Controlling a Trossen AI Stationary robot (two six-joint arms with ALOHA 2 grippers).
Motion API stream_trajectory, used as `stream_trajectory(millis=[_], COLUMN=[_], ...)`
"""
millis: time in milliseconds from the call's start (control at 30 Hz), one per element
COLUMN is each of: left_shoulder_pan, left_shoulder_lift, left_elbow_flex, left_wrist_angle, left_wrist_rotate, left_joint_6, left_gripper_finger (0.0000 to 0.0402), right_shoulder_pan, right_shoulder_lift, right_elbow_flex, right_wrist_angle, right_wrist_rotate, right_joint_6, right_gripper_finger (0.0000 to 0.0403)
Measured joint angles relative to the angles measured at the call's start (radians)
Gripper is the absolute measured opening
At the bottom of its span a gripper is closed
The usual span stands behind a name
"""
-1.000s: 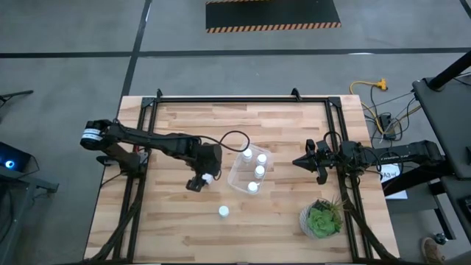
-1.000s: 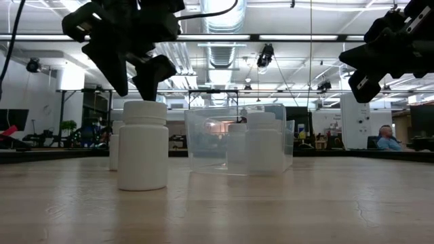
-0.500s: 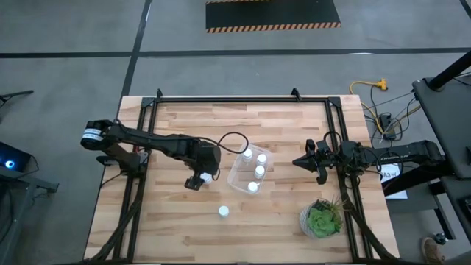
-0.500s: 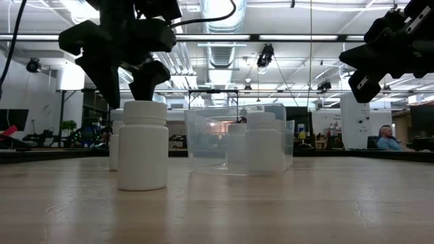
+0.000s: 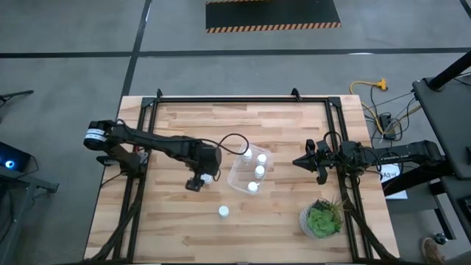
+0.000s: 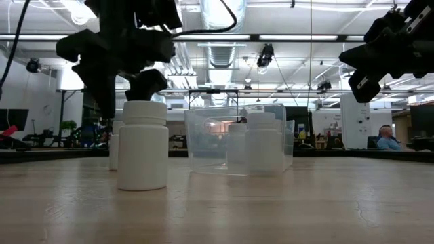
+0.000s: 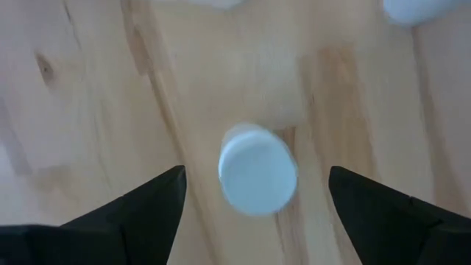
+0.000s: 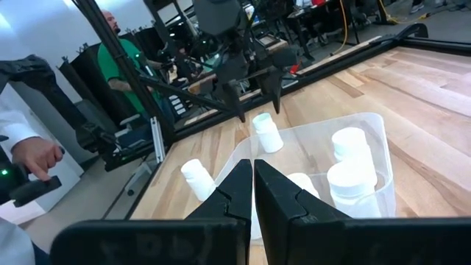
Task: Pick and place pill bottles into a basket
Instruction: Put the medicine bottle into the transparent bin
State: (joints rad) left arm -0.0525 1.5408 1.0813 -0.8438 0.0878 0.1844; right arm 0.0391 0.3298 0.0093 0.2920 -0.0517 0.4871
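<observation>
A small white pill bottle [image 7: 257, 170] stands upright on the wooden table [image 5: 176, 221], left of the clear bin [image 5: 237, 177]. My left gripper [image 7: 254, 210] hangs open above it, pointing down, with one finger on either side of the cap and touching nothing. It also shows in the high view [image 5: 203, 179] and the low view [image 6: 125, 85]. A second loose bottle [image 5: 223, 211] stands nearer the front edge. Four bottles [image 8: 346, 180] show inside the bin. My right gripper [image 5: 316, 163] is shut and empty, held above the table's right side.
A green potted plant [image 5: 322, 219] stands at the front right corner. Black frame rails [image 5: 140, 184] run along the table's left, right and far edges. People [image 8: 121, 66] show in the room beyond the left edge.
My left gripper has come down toward the loose bottle beside the bin, staying open. The bottle has not moved.
</observation>
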Motion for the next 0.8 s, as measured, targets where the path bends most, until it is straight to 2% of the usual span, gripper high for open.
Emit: stream_trajectory(millis=[533,667,800], left_shoulder_pan=[0.0,0.0,0.0], left_shoulder_lift=[0.086,0.085,0.085], left_elbow_flex=[0.001,0.001,0.001], left_wrist_angle=[0.024,0.023,0.019], left_wrist_rotate=[0.009,0.01,0.009], left_joint_6=[-0.022,-0.022,-0.022], left_gripper_finger=[0.0314,0.0294,0.0255], right_shoulder_pan=[0.0,0.0,0.0], right_shoulder_lift=[0.0,0.0,0.0], right_elbow_flex=[0.0,0.0,0.0], right_wrist_angle=[0.001,0.001,0.0], right_wrist_rotate=[0.0,0.0,0.0], right_joint_6=[0.007,0.007,0.007], right_gripper_finger=[0.0009,0.0009,0.0009])
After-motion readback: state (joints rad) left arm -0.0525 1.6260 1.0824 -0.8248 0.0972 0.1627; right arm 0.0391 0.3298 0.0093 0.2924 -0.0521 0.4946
